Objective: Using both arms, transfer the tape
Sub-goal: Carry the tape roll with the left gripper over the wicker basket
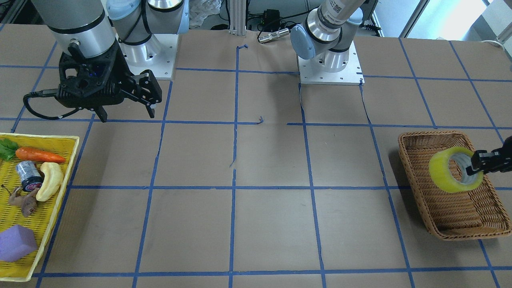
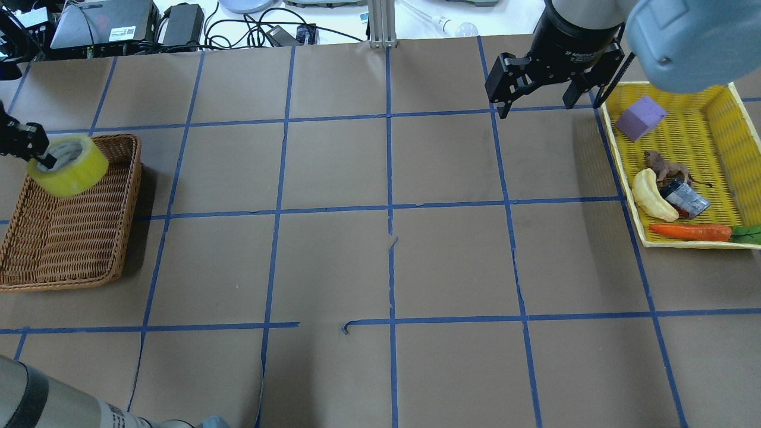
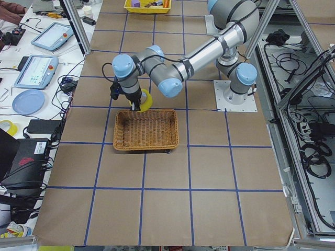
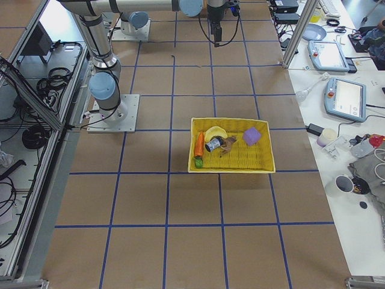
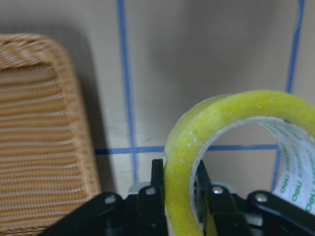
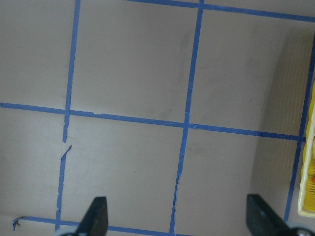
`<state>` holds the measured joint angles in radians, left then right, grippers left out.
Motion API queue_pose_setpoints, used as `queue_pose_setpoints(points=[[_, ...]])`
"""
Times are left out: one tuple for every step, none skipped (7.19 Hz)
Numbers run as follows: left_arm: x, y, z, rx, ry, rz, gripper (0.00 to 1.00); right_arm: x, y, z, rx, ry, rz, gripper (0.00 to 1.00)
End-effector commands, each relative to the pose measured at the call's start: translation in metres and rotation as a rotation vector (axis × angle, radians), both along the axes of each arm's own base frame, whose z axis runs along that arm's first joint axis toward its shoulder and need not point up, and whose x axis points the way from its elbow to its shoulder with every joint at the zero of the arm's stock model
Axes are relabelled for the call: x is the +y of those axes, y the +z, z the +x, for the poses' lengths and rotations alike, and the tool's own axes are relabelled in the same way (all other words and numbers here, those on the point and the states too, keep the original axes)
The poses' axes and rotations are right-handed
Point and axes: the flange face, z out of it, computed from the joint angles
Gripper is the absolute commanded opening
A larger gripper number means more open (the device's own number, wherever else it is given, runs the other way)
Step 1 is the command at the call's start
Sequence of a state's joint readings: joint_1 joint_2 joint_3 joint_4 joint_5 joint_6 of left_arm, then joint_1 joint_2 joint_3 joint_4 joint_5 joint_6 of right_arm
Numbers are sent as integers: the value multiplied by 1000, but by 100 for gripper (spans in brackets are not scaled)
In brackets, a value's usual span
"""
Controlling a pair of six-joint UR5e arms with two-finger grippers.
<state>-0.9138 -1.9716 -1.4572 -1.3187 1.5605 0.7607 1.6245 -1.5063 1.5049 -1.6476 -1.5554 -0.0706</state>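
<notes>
The yellow tape (image 1: 442, 173) is a glossy ring with a whitish core. My left gripper (image 1: 475, 168) is shut on the tape's wall, one finger inside the ring and one outside, as the left wrist view (image 5: 179, 179) shows. It holds the tape (image 2: 74, 175) tilted in the air over the far part of the wicker basket (image 2: 132, 208). In the exterior left view the tape (image 3: 146, 99) hangs by the basket's (image 3: 146, 132) edge. My right gripper (image 2: 535, 108) is open and empty, high above the table beside the yellow tray (image 2: 684, 241); its wrist view shows only bare table between its fingers (image 6: 96, 216).
The yellow tray (image 1: 60, 139) holds a purple block (image 1: 16, 242), a carrot (image 1: 40, 155), a banana (image 1: 50, 181), a small silver-and-black cylinder (image 1: 29, 175) and a brown figure (image 1: 24, 200). Blue tape lines grid the brown table. Cables and devices lie past the far edge.
</notes>
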Motion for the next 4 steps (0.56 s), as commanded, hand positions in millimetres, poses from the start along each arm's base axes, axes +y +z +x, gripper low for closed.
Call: queue_pose_setpoints(points=[[6,-48,57,-40,-54,-67,0,0,0,1,0,1,0,100],[4,-61,57,-14,-53,-66,0,0,0,0,0,0,0,100],[0,-71,56,21,-49,-80,0,0,0,0,0,0,0,100],[-1,-66,55,22,-41,-89,0,0,0,1,2,1,0,100]])
